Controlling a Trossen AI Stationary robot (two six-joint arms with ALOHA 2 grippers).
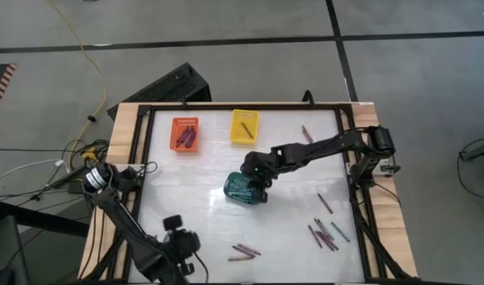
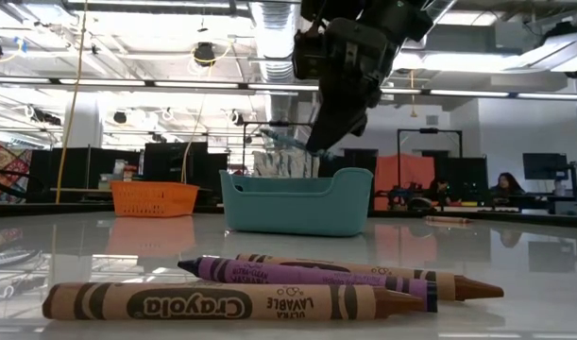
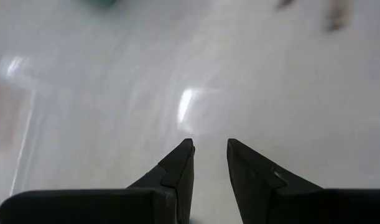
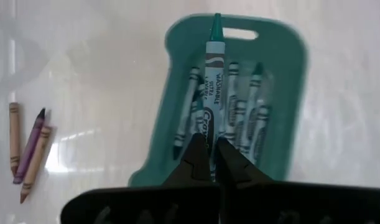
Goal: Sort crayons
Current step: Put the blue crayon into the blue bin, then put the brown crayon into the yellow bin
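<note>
The right gripper (image 4: 211, 158) hangs directly over the teal basket (image 1: 243, 190) near the table's middle, its fingers clamped on a teal crayon (image 4: 213, 81); the crayon is a short thin stick with a pointed teal tip and a grey-and-teal paper wrapper printed with black lettering; it points out past the fingertips, above the basket's interior. Several more teal crayons (image 4: 249, 118) lie inside the basket, lengthwise and side by side. Just beside the basket toward the front edge lie three loose crayons (image 2: 269, 288), two brown and one purple, close together; a further scatter of loose crayons (image 1: 325, 231) lies on the basket's right-arm side. Behind the basket stand an orange basket (image 1: 184, 134) holding purple crayons and a yellow basket (image 1: 244, 127). The left gripper (image 3: 209, 162) moves low over bare table (image 3: 115, 93) well in front of the basket, fingers slightly parted, grasping nothing.
</note>
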